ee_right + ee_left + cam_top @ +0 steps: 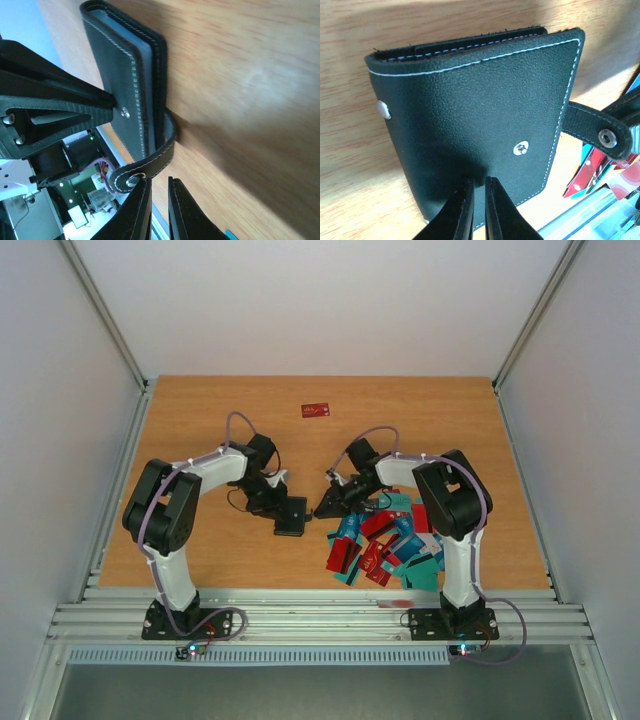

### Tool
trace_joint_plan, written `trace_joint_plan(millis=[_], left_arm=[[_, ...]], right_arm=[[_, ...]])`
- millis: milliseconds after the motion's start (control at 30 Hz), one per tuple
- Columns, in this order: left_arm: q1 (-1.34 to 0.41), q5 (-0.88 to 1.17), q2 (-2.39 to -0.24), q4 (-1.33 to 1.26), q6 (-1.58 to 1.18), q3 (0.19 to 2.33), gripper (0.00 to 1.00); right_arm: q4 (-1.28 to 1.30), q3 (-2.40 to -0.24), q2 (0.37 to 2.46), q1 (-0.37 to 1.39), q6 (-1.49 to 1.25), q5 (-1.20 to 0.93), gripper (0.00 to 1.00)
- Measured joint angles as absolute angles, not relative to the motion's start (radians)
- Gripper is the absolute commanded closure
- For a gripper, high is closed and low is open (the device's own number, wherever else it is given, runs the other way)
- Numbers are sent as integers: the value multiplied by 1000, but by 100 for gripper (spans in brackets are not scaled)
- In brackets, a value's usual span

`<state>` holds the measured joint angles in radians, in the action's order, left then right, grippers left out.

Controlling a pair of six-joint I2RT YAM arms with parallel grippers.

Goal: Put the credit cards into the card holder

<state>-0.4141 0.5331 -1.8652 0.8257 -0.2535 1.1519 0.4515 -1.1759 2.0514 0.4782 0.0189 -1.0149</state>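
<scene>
The black card holder (292, 520) lies closed on the wooden table between the arms. In the left wrist view it (480, 110) fills the frame, and its snap strap (592, 127) hangs undone to the right. My left gripper (479, 180) is shut with its tips pressed on the cover; it also shows in the top view (283, 506). My right gripper (159, 181) stands a narrow slit open with nothing between the jaws; the strap's snap end (131, 179) rests against its left finger. The credit cards (385, 540), red and teal, lie heaped by the right arm.
One red card (316, 410) lies alone at the far middle of the table. The left arm's fingers (50, 107) rest on the holder (117, 75) in the right wrist view. A metal rail (320, 615) runs along the near edge. Card corners (590, 172) lie right of the holder.
</scene>
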Motion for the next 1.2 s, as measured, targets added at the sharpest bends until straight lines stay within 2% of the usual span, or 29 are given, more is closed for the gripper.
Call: trace_joint_plan(millis=[1200], left_arm=[[-414, 539, -1869, 827, -255, 1154, 90]], right_arm=[[457, -1314, 2151, 562, 12, -1044, 89]])
